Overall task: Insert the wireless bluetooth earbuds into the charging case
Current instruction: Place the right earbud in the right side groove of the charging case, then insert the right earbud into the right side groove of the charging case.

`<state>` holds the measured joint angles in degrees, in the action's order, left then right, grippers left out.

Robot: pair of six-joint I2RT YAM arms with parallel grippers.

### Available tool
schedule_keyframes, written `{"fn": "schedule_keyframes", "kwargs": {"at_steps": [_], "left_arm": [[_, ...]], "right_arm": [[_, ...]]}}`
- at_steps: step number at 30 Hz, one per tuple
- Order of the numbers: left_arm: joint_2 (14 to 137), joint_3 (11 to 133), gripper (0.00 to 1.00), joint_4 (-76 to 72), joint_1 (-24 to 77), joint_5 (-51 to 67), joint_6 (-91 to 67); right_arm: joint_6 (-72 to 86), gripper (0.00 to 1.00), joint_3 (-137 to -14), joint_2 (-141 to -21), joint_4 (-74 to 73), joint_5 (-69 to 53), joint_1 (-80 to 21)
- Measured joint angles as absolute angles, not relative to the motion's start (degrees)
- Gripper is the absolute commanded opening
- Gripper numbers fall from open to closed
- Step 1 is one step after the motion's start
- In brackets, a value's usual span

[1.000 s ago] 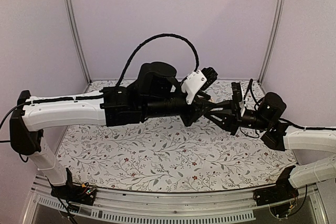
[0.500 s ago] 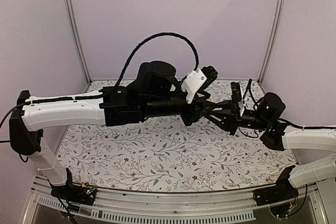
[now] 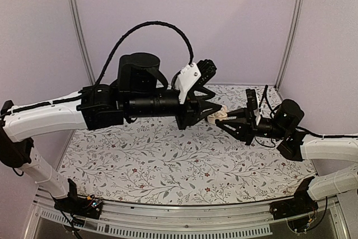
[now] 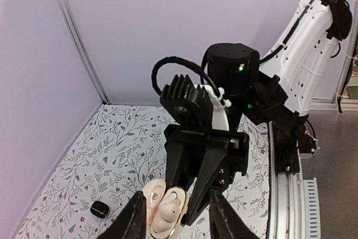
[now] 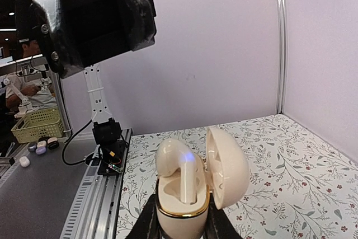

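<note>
Cradling one earbud (image 5: pixel 180 173), one open case (image 5: pixel 226 167) sits in the right claw (image 5: pixel 180 228).

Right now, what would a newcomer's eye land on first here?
The open cream charging case, an earbud with a blue light seated inside, is held upright in the right pincer above the flowered table. The left pincer hangs open close by it, and a small black object lies on the table.

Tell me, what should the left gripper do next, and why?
Probably stay up by the case and work on the earbud there. The left gripper is empty, and the right gripper holds the open case with only one earbud showing.
</note>
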<state>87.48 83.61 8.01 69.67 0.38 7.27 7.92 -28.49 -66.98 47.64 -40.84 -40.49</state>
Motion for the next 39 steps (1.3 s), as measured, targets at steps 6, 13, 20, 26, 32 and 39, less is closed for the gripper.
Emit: {"fn": "schedule_keyframes", "kwargs": {"at_steps": [6, 13, 20, 26, 32, 39], "left_arm": [[84.4, 80.6, 0.38, 10.9, 68.3, 4.7, 10.6], [84.5, 80.6, 0.36, 14.4, 68.2, 5.4, 14.6], [85.3, 80.6, 0.36, 14.9, 68.2, 5.1, 16.6], [87.1, 80.6, 0.36, 15.0, 68.2, 3.9, 16.9], [88.1, 80.6, 0.37, 14.9, 68.2, 3.2, 16.9], [89.4, 80.7, 0.36, 15.0, 68.2, 2.3, 16.9]], "right_arm": [[7.9, 0.00, -28.5, -67.0, 47.6, -41.1, -40.5], [7.9, 0.00, -28.5, -67.0, 47.6, -42.0, -40.5], [7.9, 0.00, -28.5, -67.0, 47.5, -42.4, -40.5], [7.4, 0.00, -28.5, -67.0, 46.3, -42.4, -40.8], [6.6, 0.00, -28.6, -67.3, 45.3, -42.4, -41.4], [6.2, 0.00, -28.9, -67.3, 44.0, -42.3, -41.6]]}}
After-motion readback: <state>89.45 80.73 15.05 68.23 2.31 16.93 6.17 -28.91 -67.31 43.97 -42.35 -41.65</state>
